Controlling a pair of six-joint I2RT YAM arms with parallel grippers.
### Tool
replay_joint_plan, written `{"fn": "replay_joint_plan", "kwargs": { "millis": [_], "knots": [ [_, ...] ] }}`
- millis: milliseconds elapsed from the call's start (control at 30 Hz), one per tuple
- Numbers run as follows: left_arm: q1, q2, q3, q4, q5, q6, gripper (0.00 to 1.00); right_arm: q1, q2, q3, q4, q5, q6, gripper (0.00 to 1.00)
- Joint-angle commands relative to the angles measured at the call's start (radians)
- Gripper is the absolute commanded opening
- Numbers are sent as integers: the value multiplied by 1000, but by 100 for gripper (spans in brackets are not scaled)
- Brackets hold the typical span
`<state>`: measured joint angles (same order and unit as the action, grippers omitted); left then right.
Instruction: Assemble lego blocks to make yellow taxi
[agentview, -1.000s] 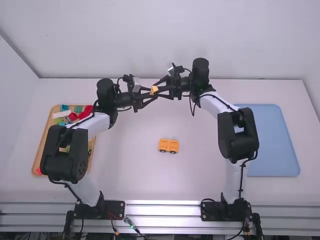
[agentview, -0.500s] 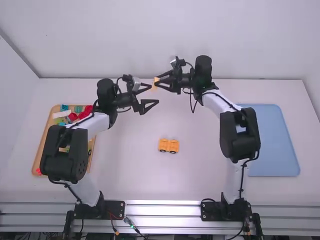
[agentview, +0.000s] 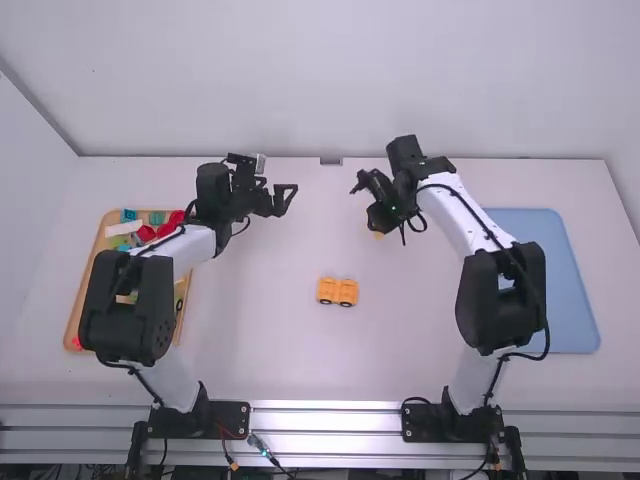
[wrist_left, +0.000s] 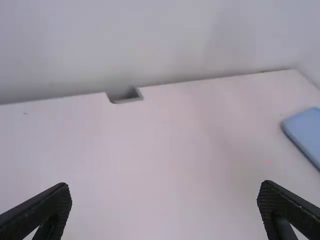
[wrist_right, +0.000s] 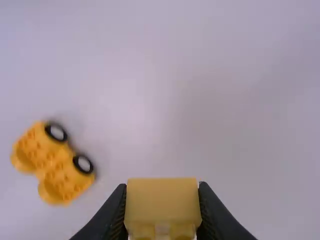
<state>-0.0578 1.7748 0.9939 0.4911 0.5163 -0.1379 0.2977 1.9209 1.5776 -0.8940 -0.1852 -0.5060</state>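
Holds left gripper (agentview: 285, 196) with fingers spread wide above the white table (agentview: 260, 320). Shows yellow wheeled lego base (agentview: 337, 291) lying on it, between the arms. Clamps yellow lego block (wrist_right: 162, 201) between right gripper's (agentview: 380, 224) fingers, off the table.

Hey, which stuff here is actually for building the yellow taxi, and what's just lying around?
For the taxi:
- yellow block, held in the right gripper
- yellow piece with black wheels, on the table

Probably just lying around:
- blue mat
- red blocks in the wooden tray
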Motion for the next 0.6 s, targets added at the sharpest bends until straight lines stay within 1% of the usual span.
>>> {"fn": "replay_joint_plan", "kwargs": {
  "millis": [0,33,133,200,267,367,433,567],
  "knots": [
    [0,8,-6,14,-63,15,99,23,2,-42,-14,165,-100,0],
    [0,8,-6,16,-65,16,99,26,2,-46,-14,170,-100,0],
    [8,8,-6,22,-82,15,99,80,-1,-111,12,288,-37,0],
    [2,8,-6,21,-92,16,99,112,-11,-141,0,320,-15,0],
    [2,8,-6,21,-87,16,99,150,-26,-180,-7,307,-44,0],
    [2,8,-6,19,-88,17,99,169,-26,-212,-2,255,-107,0],
    [2,8,-6,13,-87,37,99,169,-26,-241,-1,206,-159,0],
    [8,7,-6,-15,-88,84,99,159,-26,-297,54,185,-167,0]
  ]
}}
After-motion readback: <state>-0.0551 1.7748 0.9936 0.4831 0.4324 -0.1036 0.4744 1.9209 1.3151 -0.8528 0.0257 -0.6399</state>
